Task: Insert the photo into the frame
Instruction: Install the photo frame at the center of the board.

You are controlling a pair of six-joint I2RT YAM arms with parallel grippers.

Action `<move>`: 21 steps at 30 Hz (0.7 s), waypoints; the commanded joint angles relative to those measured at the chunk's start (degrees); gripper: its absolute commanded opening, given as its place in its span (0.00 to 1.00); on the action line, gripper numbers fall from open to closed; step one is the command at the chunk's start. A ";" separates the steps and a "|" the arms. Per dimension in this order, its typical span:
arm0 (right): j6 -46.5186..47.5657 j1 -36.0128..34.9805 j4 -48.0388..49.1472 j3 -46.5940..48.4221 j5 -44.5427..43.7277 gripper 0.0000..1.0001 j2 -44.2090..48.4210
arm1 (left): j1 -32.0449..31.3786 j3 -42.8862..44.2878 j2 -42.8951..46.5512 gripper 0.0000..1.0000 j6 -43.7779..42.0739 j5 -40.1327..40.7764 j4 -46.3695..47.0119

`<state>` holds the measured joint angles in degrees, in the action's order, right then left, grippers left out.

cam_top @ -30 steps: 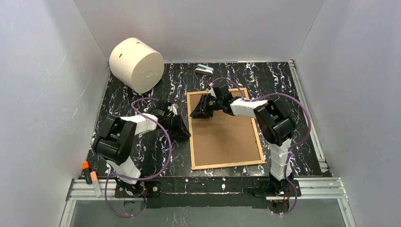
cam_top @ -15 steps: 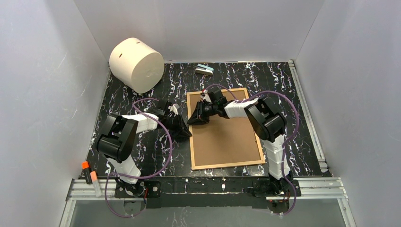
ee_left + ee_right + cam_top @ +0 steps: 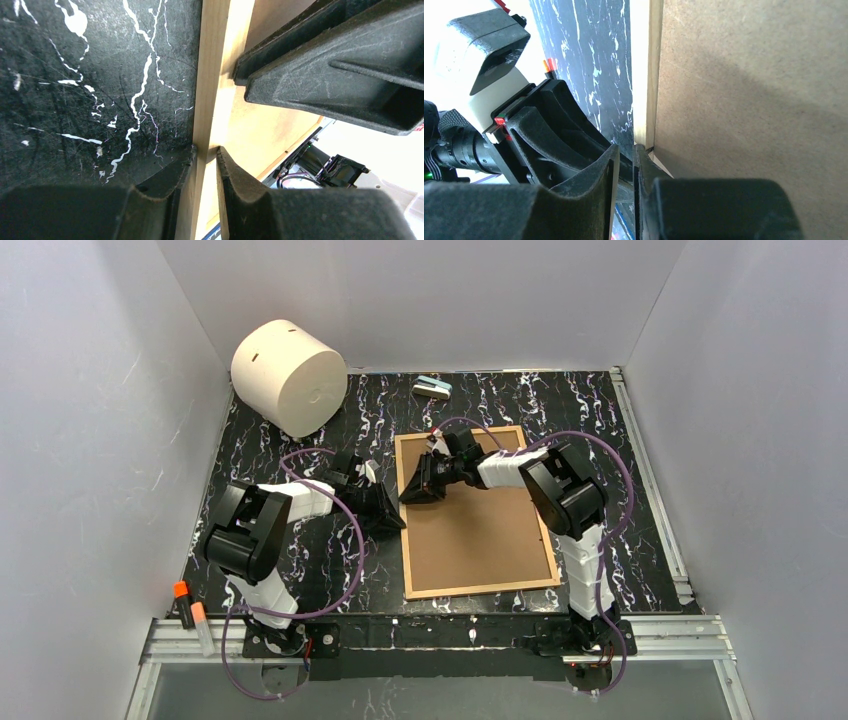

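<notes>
The frame [image 3: 480, 530] lies flat on the black marbled table with its brown fibreboard back [image 3: 749, 75] up. My left gripper [image 3: 392, 515] is at its left edge. In the left wrist view it [image 3: 205, 152] is shut on the light wood rim [image 3: 212, 75], one finger on each side. My right gripper [image 3: 410, 485] reaches across the board to the same edge, just beyond the left one. Its jaws [image 3: 626, 150] stand a slim gap apart with nothing in it, one fingertip against the rim [image 3: 646, 75]. The photo is out of view.
A big white cylinder [image 3: 288, 375] lies at the back left. A small grey-and-teal object [image 3: 432, 388] sits by the back wall. Orange-capped markers [image 3: 190, 610] stand at the near left rail. White walls close in on three sides.
My right gripper came down a little at the frame's left edge and its jaws narrowed. The left gripper tightened a little and stayed put.
</notes>
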<state>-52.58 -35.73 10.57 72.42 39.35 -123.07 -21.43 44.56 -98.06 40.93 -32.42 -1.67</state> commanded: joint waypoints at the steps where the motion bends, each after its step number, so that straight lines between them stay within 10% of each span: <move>1: 2.34 1.42 -2.27 -2.51 -4.28 0.25 -0.77 | -0.54 -4.80 -4.68 0.17 -3.76 16.08 -8.00; 21: 7.25 1.52 -14.41 -2.53 -13.93 0.32 -2.65 | -0.54 -5.62 -3.83 0.17 -4.46 16.52 -7.65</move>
<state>-51.22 -34.48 9.91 70.96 38.50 -122.78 -21.43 43.48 -97.49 40.95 -32.34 -0.23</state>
